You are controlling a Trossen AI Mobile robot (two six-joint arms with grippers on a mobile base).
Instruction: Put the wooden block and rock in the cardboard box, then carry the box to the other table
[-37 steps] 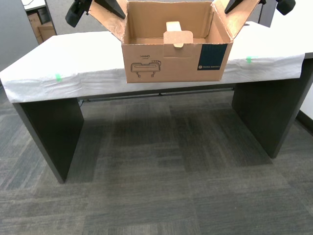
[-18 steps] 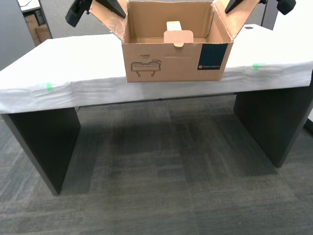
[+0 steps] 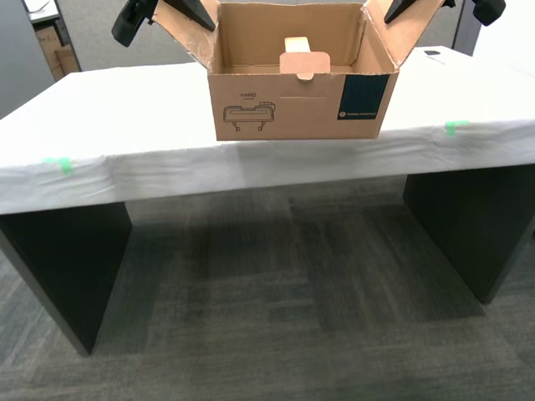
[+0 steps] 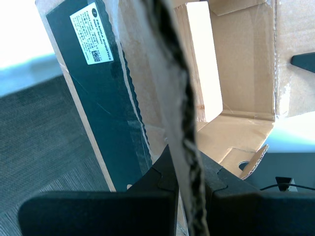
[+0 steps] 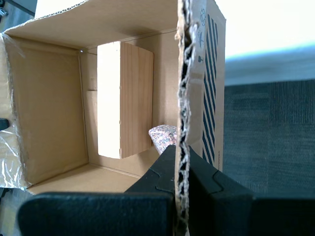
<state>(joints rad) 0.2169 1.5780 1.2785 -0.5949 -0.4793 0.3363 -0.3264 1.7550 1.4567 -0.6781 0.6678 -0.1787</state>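
Note:
The cardboard box hangs between my two arms over the front edge of the white-cloth table; I cannot tell if its bottom touches the cloth. The wooden block stands inside it, its top showing in the exterior view. The rock lies beside the block at the box wall. My first gripper is shut on the side flap at the exterior view's left. My second gripper is shut on the flap at the exterior view's right, beside the teal label.
Green tape marks sit on the cloth's front edge. Dark table legs stand on grey carpet. A small dark object lies at the table's far right in the exterior view.
The camera has moved closer to the white-cloth table, so the table now spreads wider and lower in view. The box stays fixed between the grippers, both still clamped on its flaps.

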